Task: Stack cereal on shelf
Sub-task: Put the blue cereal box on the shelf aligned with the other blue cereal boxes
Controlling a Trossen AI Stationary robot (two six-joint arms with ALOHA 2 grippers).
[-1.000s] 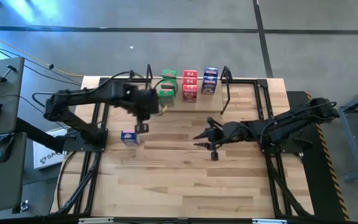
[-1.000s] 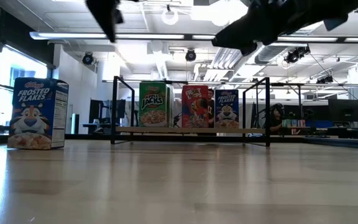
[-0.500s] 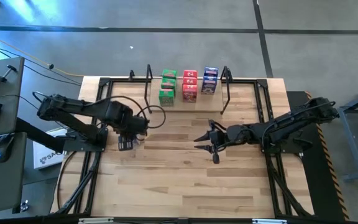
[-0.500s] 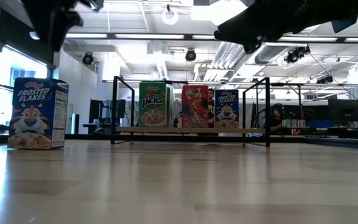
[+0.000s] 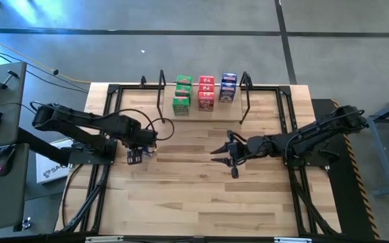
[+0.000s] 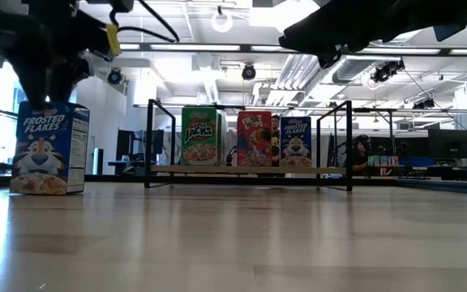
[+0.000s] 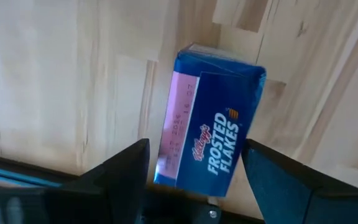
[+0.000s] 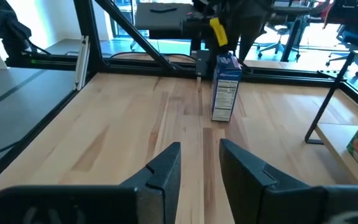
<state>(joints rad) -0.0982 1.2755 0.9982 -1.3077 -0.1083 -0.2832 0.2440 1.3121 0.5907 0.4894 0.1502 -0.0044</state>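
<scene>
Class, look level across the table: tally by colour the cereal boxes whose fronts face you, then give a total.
Blue: 2, the Frosted Flakes box on the tabletop and a blue box on the shelf
Green: 1, the green box on the shelf
Red: 1, the red box on the shelf
Total: 4

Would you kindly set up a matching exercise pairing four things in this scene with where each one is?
Things:
1. Frosted Flakes box
2. green cereal boxes
3. left tool
4. right tool

Places:
A. mid-table, holding nothing
B. open, over the lone blue box
C. left end of the shelf
D. alone on the table, upright

Pairs: 1-D, 2-C, 3-B, 4-A
</scene>
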